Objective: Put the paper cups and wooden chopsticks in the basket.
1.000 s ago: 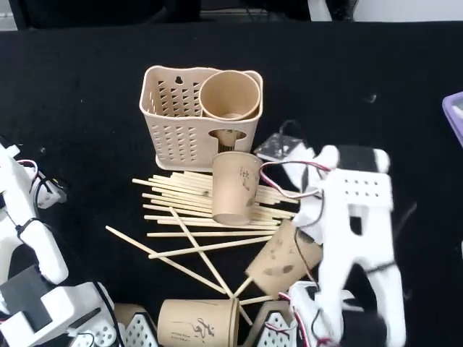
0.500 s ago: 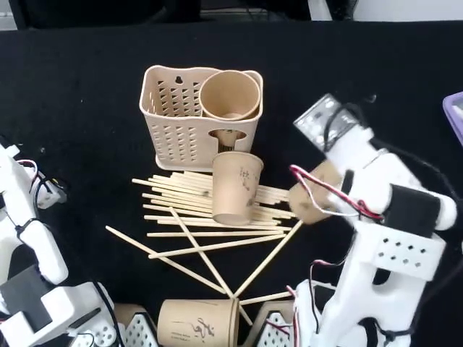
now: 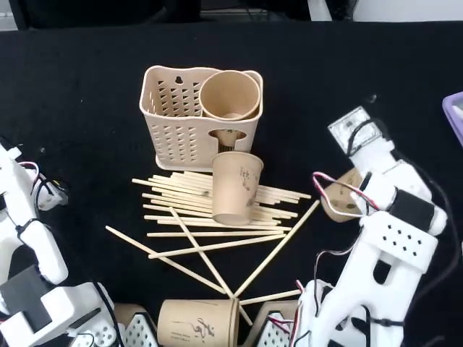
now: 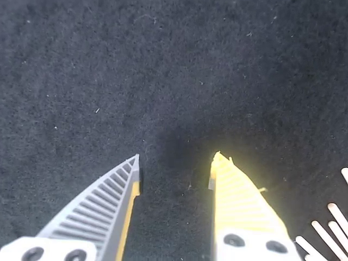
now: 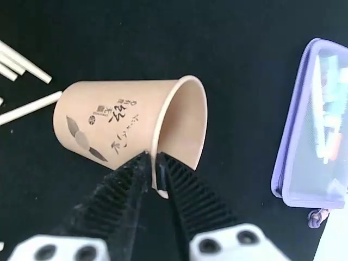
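A beige slotted basket (image 3: 177, 123) stands at the back with one paper cup (image 3: 230, 95) inside. In front of it a paper cup (image 3: 236, 186) lies on its side on a spread of wooden chopsticks (image 3: 195, 217). Another cup (image 3: 197, 322) lies on its side at the front edge. My right gripper (image 5: 154, 161) is shut on the rim of a paper cup (image 5: 130, 125), held tilted above the cloth right of the chopsticks; the cup (image 3: 341, 196) sits under the arm in the high view. My left gripper (image 4: 175, 164) hangs open over bare black cloth, chopstick ends (image 4: 333, 223) beside it.
The table is covered in black cloth (image 3: 87, 79). A purple pencil case (image 5: 318, 125) lies at the right table edge (image 3: 454, 112). The left arm's white body (image 3: 29, 260) stands at the front left corner.
The right arm has lifted its cup off the chopsticks and carried it up and to the right. A chopstick that lay under the cup has come into view. The left arm has not moved.
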### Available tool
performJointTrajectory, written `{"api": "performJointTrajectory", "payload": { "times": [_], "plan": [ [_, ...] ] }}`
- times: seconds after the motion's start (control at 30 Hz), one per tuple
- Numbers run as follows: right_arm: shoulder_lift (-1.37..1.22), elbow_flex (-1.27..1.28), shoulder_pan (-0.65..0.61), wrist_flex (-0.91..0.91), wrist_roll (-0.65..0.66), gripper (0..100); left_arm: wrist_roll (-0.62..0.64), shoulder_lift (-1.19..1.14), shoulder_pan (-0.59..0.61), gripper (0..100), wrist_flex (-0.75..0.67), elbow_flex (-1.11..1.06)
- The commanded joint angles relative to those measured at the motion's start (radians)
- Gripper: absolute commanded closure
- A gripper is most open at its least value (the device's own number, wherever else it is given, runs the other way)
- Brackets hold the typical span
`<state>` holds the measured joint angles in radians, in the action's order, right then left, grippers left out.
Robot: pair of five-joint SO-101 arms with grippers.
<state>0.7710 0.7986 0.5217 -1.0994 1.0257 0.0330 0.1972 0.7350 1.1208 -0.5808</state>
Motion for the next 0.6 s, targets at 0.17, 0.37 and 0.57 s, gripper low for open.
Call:
{"api": "performJointTrajectory", "payload": {
  "times": [0.17,0.37,0.57],
  "plan": [
    [0.018,0.076,-0.064,0.035,-0.035,94.5,0.003,0.031,-0.007,79,-0.011,0.01],
    [0.018,0.048,-0.075,-0.018,-0.094,85.4,0.003,0.031,-0.007,79,-0.011,0.01],
    [0.019,-0.01,-0.101,-0.114,-0.098,99.3,0.003,0.031,-0.007,79,-0.011,0.01]
  ]
}}
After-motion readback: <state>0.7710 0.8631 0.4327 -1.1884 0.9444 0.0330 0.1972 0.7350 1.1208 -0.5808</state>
